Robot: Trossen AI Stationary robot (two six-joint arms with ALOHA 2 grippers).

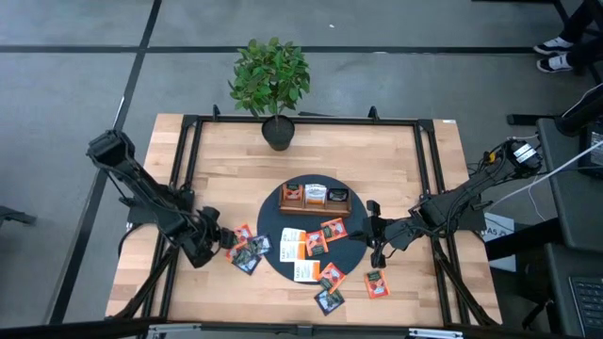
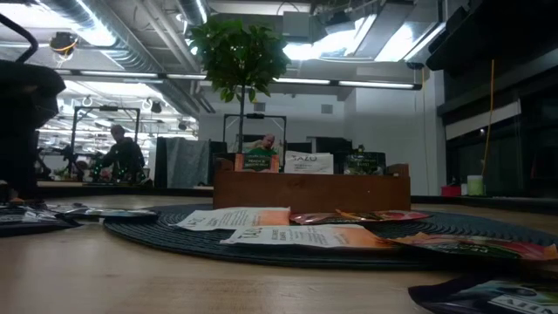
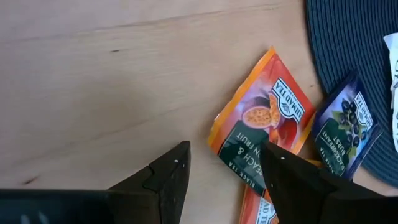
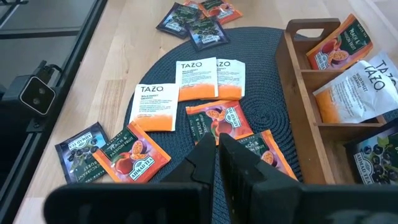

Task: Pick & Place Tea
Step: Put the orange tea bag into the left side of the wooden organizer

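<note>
Several tea sachets lie flat on the round dark mat [image 1: 283, 212] and on the wood around it. My left gripper [image 3: 224, 155] is open, low over the cluster left of the mat. One finger stands over a corner of an orange sachet [image 3: 261, 115], the other over bare wood. A dark blue sachet [image 3: 345, 127] lies beside it, partly on the mat. My right gripper [image 4: 217, 146] is shut and empty above the mat's right part, right of the orange sachets [image 4: 217, 118] and white ones [image 4: 199, 74] there. The wooden tray [image 1: 316, 207] on the mat's far part holds a few sachets.
A potted plant [image 1: 278, 132] stands at the table's far edge behind the tray. More sachets [image 1: 330, 287] lie near the table's front edge, and one orange sachet [image 1: 377, 282] lies right of the mat. Black frame rails [image 1: 184, 169] run along the table's sides. A person [image 2: 118, 157] shows in the room behind.
</note>
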